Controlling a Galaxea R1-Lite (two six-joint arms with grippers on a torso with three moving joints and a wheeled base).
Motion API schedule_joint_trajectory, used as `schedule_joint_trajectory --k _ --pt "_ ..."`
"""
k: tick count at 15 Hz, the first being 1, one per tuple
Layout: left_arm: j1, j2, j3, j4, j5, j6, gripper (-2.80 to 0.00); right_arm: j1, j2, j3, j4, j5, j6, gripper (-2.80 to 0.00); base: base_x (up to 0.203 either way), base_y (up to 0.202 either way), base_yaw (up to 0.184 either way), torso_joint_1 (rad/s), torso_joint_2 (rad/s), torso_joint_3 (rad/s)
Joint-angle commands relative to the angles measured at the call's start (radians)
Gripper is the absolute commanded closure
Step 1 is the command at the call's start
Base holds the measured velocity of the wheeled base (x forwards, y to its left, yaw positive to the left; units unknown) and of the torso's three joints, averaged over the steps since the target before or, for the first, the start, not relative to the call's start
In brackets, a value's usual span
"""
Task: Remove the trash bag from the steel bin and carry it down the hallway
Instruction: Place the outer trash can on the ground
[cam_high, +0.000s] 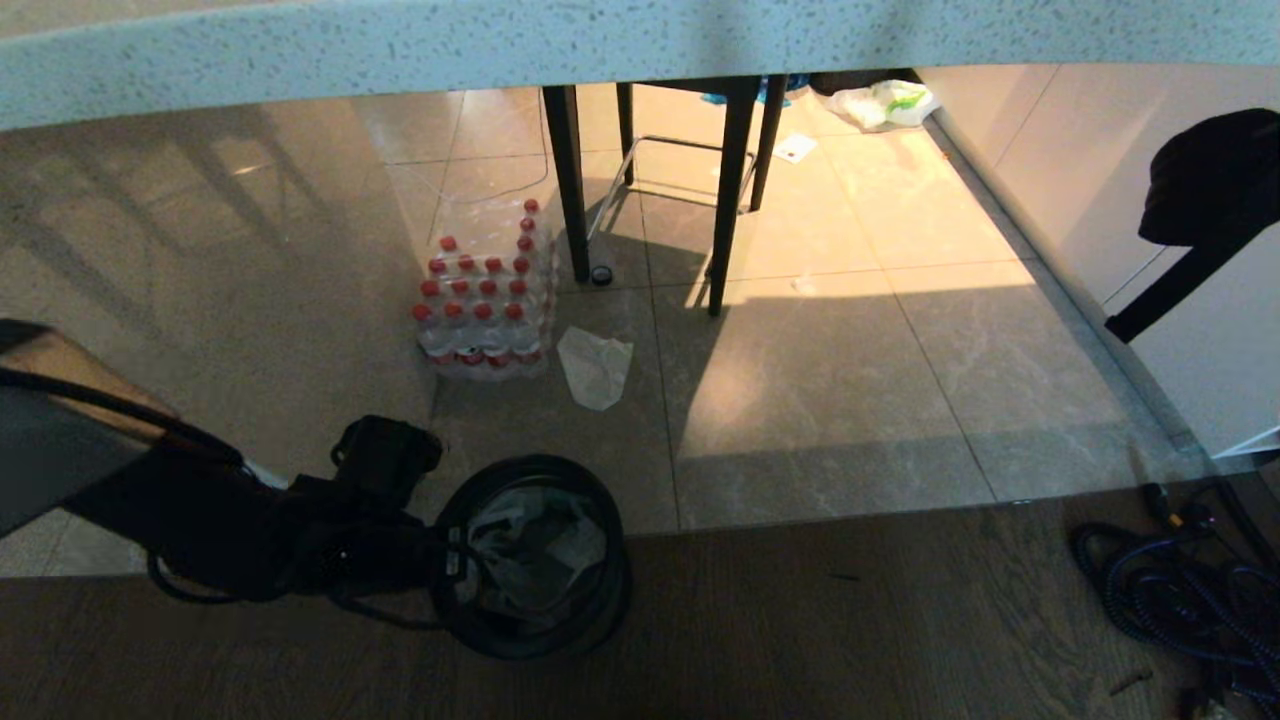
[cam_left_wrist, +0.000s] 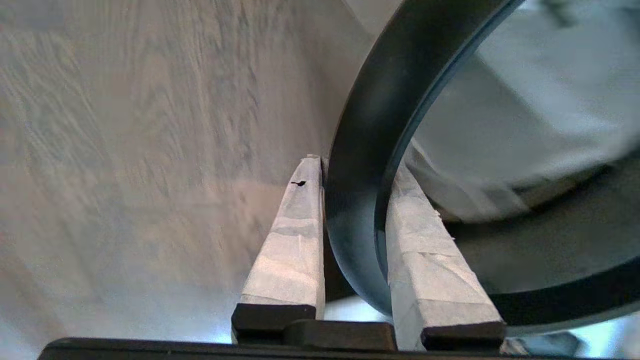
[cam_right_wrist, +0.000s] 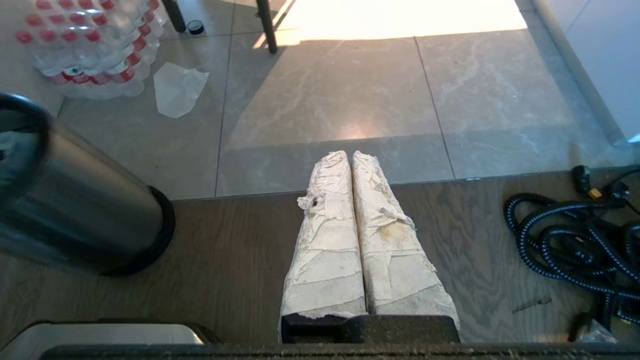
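Nearest to us in the left wrist view, the left tool (cam_left_wrist: 350, 210) has its two taped fingers (cam_left_wrist: 295, 240) drawn in on the black rim of the steel bin (cam_left_wrist: 380, 125), one finger outside the rim and one inside, so it grips the rim. Pale plastic, blurred, fills the bin's mouth beyond the inner finger; we cannot tell whether that finger also pinches it.

From the head view, the left arm comes in from the left edge and the left tool (cam_high: 448, 560) meets the bin's left rim. The steel bin (cam_high: 600, 600) stands on dark wood-grain floor, just short of the line where grey marbled tiles begin. The trash bag (cam_high: 535, 545) lies crumpled inside it, dim and shadowed; its handles and print are hard to make out.

Our right tool (cam_right_wrist: 352, 200) hangs over the wood floor well apart from the bin (cam_right_wrist: 90, 220), its wrapped fingers pressed together with nothing between them.

On the tiles sit a pack of red-capped bottles (cam_high: 485, 300) and, just beside it, a small clear plastic sheet (cam_high: 595, 365). Black stool legs (cam_high: 735, 200) are cut off by the speckled worktop (cam_high: 600, 40) across the top. A coiled cable (cam_high: 1180, 590) runs out of view at the right.
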Motion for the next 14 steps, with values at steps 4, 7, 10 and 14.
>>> schedule_joint_trajectory --k 4,7,10,14 --pt "-0.01 -0.335 0.081 0.121 -0.042 -0.079 0.0 0.001 0.0 0.037 -0.001 0.0 -0.001 0.0 0.0 0.0 0.0 0.0 0.0 0.0" --pt "-0.01 -0.507 0.082 0.243 -0.047 -0.09 0.0 0.001 0.0 0.037 -0.002 0.0 0.0 0.0 0.0 0.0 0.0 0.0 0.0 0.0" --pt "-0.01 -0.694 0.001 0.439 -0.047 -0.092 0.0 0.001 0.0 0.037 -0.001 0.0 0.0 0.0 0.0 0.0 0.0 0.0 0.0 0.0" --pt "-0.003 -0.859 -0.101 0.655 -0.037 -0.095 0.0 0.001 0.0 0.037 -0.002 0.0 -0.001 0.0 0.0 0.0 0.0 0.0 0.0 0.0"
